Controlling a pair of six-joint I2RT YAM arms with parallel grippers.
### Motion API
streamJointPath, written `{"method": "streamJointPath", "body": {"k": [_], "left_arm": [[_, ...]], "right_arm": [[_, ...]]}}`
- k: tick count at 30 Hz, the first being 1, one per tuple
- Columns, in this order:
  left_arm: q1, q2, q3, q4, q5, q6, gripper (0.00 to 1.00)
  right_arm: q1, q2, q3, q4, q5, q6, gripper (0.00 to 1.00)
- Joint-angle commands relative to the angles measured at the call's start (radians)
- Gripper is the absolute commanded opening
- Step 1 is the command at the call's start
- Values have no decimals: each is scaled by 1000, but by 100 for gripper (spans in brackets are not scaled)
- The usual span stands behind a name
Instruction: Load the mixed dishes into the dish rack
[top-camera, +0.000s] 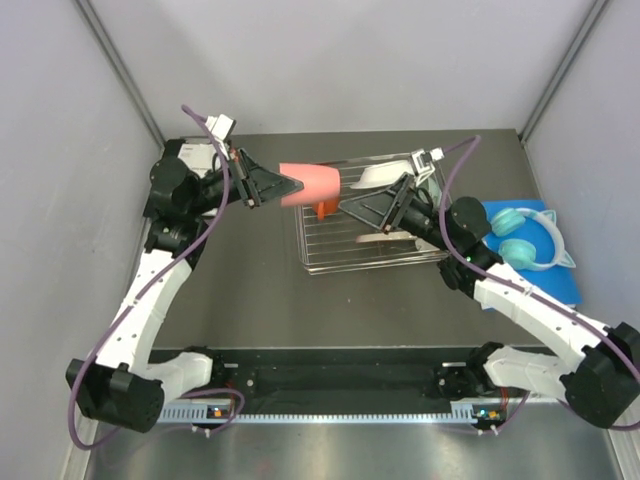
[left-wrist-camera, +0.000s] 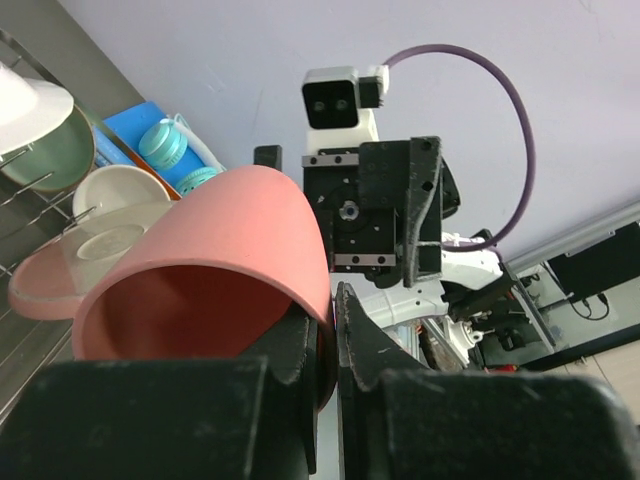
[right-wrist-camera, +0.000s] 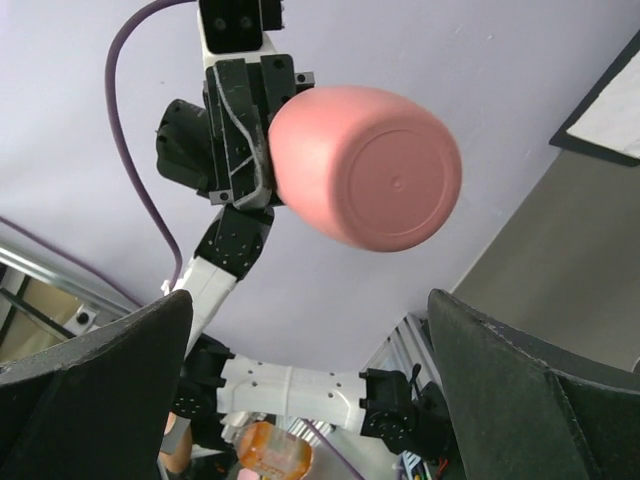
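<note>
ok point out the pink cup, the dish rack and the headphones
pink cup (top-camera: 313, 185), top external view, on its side wall
dish rack (top-camera: 335, 252), top external view, on its bare wire floor
headphones (top-camera: 503, 218), top external view, on the far ear cup

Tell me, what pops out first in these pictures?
The salmon pink cup pops out first. The left gripper holds it sideways in the air, over the left end of the dish rack. Next come the teal headphones, lying on a blue mat at the far right.
</note>
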Motion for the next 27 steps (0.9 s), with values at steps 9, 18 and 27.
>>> {"method": "streamJointPath", "body": {"k": [9,18,27], "left_arm": [[-11,-64,-69,72,27,5,0],[-25,-90,-148,68,26,24,0],[-24,-79,-168,130,10,16,0]], "right_arm": [[1,135,58,187,-28,50,100],[1,257,99,338,-12,124,100],[39,347,136,401,-32,204,100]]}}
